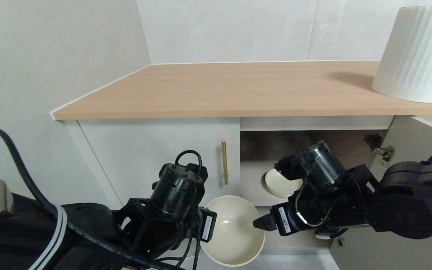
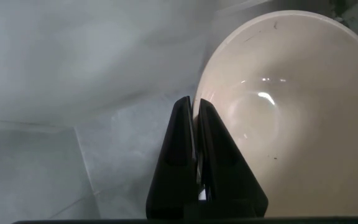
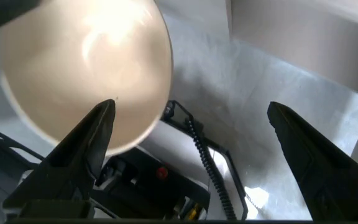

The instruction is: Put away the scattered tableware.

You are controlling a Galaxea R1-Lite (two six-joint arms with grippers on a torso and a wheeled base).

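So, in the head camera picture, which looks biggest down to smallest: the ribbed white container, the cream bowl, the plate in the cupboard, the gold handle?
1. ribbed white container
2. cream bowl, though it is nearest the camera, which flatters it
3. plate, partly hidden and farther back, so its true size is unsure
4. gold handle

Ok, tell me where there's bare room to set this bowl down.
The countertop is bare from the left wall corner across to the white ribbed container. In the open cabinet, a plate sits front-left on the shelf; the right arm hides the rest. It's crowded before the opening: the left tool clamps the bowl, and the open right tool sits beside it.
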